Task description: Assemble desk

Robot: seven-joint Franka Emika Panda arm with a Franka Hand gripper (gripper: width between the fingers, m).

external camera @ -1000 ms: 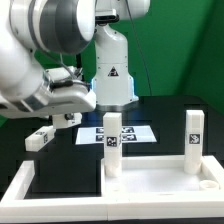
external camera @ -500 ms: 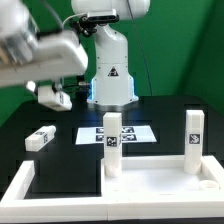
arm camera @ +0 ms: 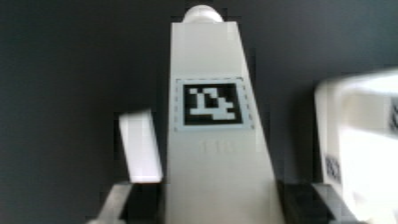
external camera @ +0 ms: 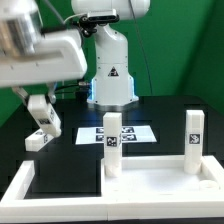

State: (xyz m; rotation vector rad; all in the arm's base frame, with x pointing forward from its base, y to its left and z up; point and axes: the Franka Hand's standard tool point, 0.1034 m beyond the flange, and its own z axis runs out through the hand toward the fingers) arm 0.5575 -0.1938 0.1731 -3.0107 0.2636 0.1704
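White square leg [arm camera: 210,60] bears a black-and-white tag [arm camera: 210,103], its tip [arm camera: 206,12] seemingly rounded.

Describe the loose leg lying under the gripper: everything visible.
The loose leg is a short square white bar, plastic by its look, with a black-and-white square tag on its upper face and a small rounded tip at one end. It lies flat on the black table at the exterior view's left, apart from the tabletop panel. The gripper hangs well above it, holding another leg between its jaws.
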